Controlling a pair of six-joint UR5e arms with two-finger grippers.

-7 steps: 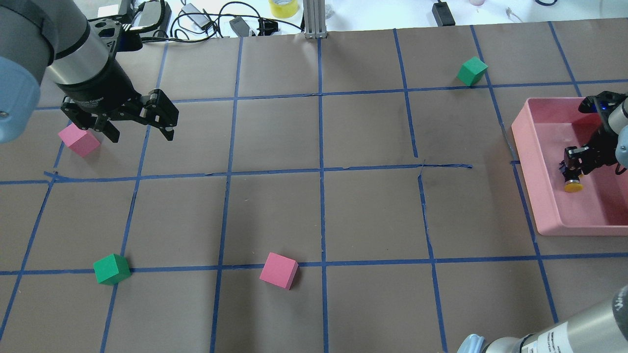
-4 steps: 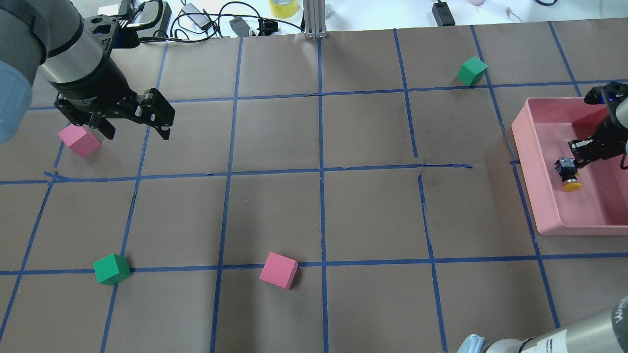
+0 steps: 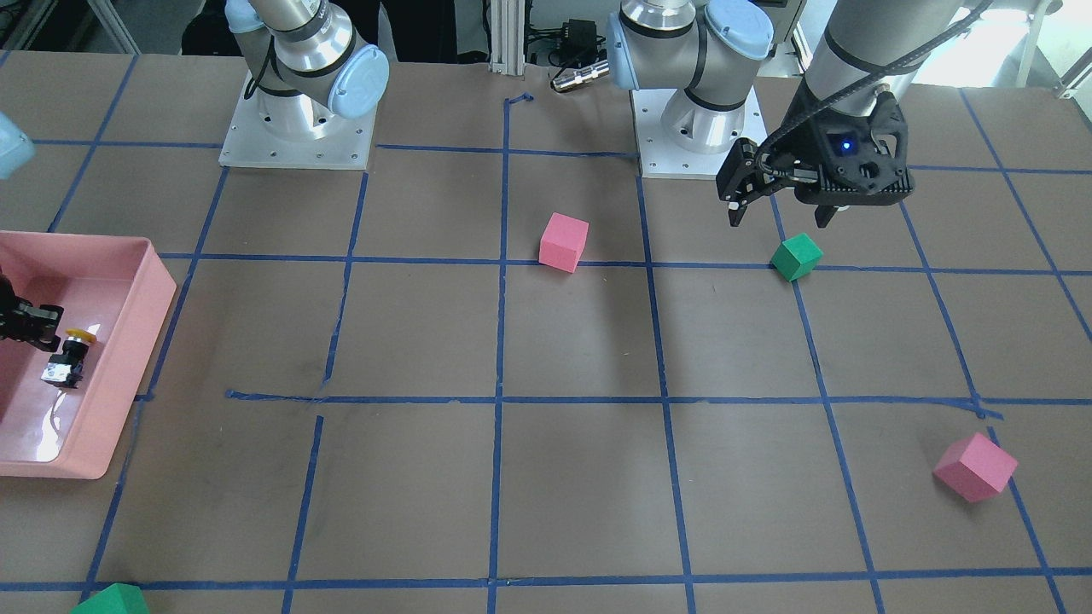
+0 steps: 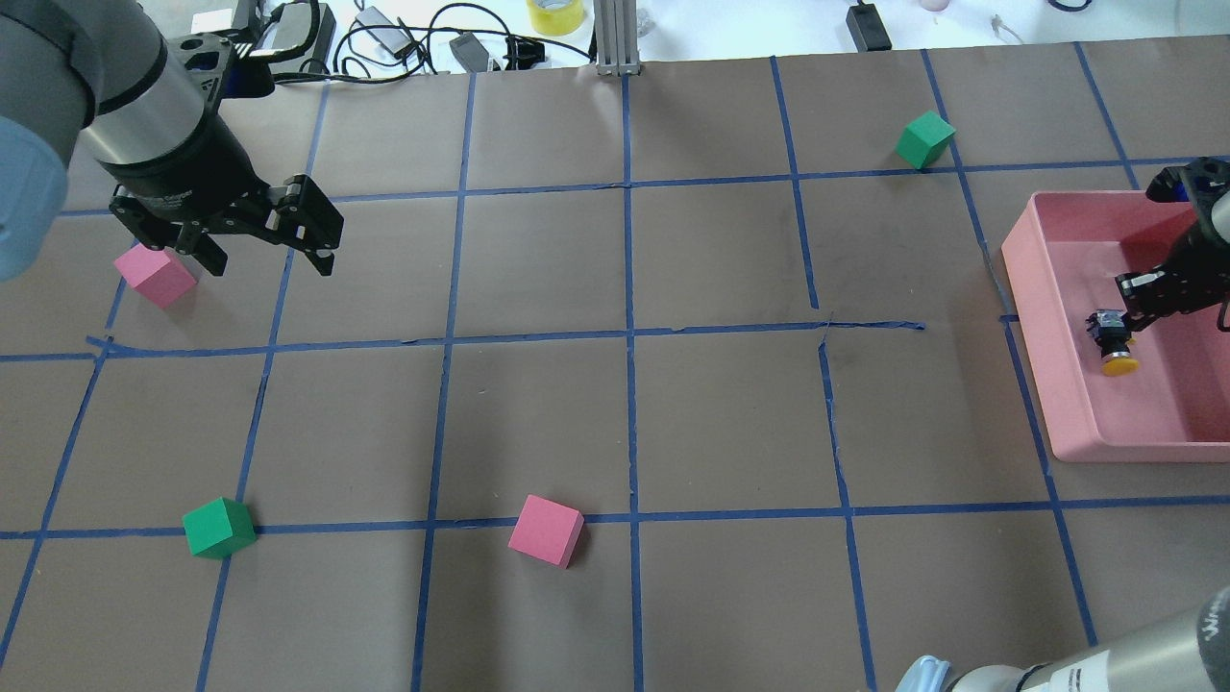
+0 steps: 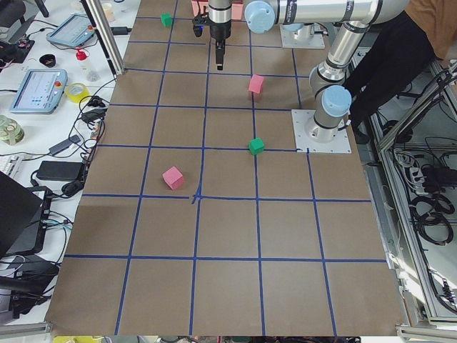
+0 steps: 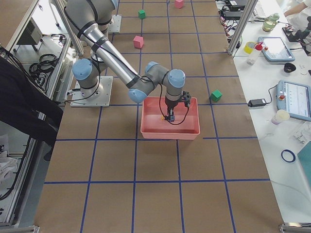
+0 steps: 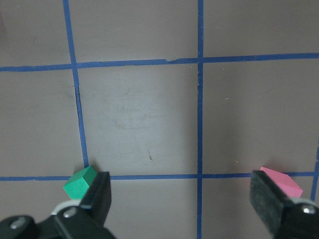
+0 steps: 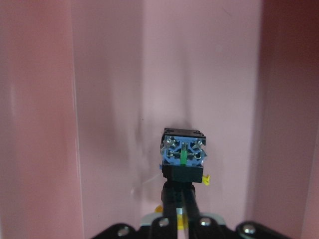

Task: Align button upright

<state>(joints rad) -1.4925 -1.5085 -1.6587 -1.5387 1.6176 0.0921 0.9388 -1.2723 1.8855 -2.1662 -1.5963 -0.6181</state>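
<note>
The button (image 4: 1115,342) lies on its side in the pink bin (image 4: 1026,279), yellow cap toward the robot and terminal base away from it. It also shows in the front view (image 3: 68,354). In the right wrist view its blue-grey terminal base (image 8: 183,155) faces the camera. My right gripper (image 4: 1126,293) is shut and empty, its tips just beyond the button's base; its fingers (image 8: 172,204) are pressed together. My left gripper (image 4: 269,258) is open and empty, hovering above the far left of the table, its fingers (image 7: 97,199) wide apart.
Pink cubes (image 4: 154,274) (image 4: 546,531) and green cubes (image 4: 219,527) (image 4: 924,139) are scattered on the brown, blue-taped table. The bin's walls (image 3: 158,294) surround the right gripper. Cables and tape rolls lie past the far edge.
My right gripper has drawn back off the button, up and toward the bin's far right. The button stays lying in place. My left gripper has stayed in place.
</note>
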